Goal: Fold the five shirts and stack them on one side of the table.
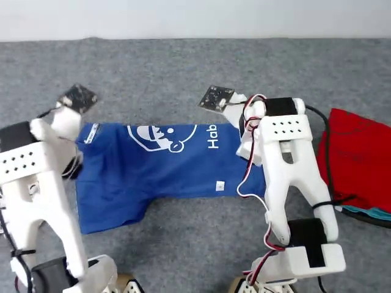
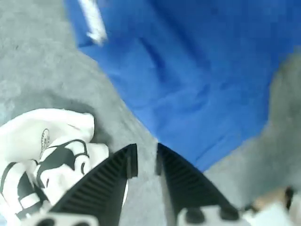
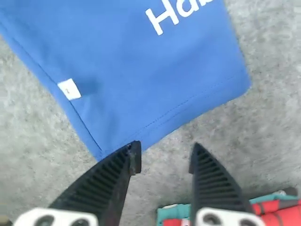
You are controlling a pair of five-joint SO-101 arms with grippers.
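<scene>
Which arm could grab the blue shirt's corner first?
Probably right. The right pincer is partly open, with a corner of the blue shirt right at one fingertip. The left pincer has only a narrow gap and sits at a straight stretch of the shirt's edge.

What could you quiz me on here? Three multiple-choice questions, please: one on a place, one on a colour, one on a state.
1. Where is the red shirt?
A. Beside the right arm, on its outer side.
B. Between both arms.
C. In an end effector.

2. What colour is the spread-out shirt?
A. White.
B. Green.
C. Blue.

3. How is the right end effector?
A. Shut on cloth.
B. Open, empty.
C. Holding a cup.

Answers:
1 A, it lies past that arm in the high view.
2 C, it is plainly blue with white print.
3 B, its fingers stand apart, with grey table between them.
</scene>
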